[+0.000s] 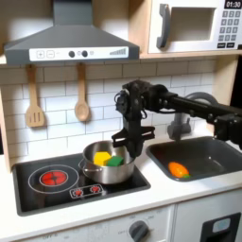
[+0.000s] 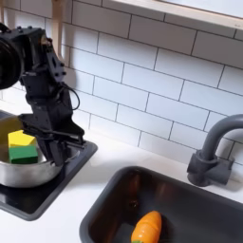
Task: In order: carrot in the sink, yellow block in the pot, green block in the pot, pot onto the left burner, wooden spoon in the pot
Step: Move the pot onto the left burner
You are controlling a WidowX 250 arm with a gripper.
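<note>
My tool hangs low at the right rim of the shiny round stainless-steel pot, fingers pointing down. In the second exterior view the dark fingers are close together reaching down past the rim; whether they are fully closed I cannot tell.

The small stubby orange toy carrot with a green end lies in the dark grey rectangular sink. The bright yellow toy block and the bright green toy cube sit side by side inside the pot, touching. So I judge the next step to be moving the pot.

The pot stands on the black cooktop toward the first exterior view's right side, with the glowing red burner to its left in that view. The pot is directly below and slightly left of my tool there, and my fingers are already at its right rim; from here, the move runs sideways toward the red ring.

The light-brown wooden spoon with a solid oval bowl hangs upright on the tiled wall, bowl down, beside a wooden slotted spatula.
</note>
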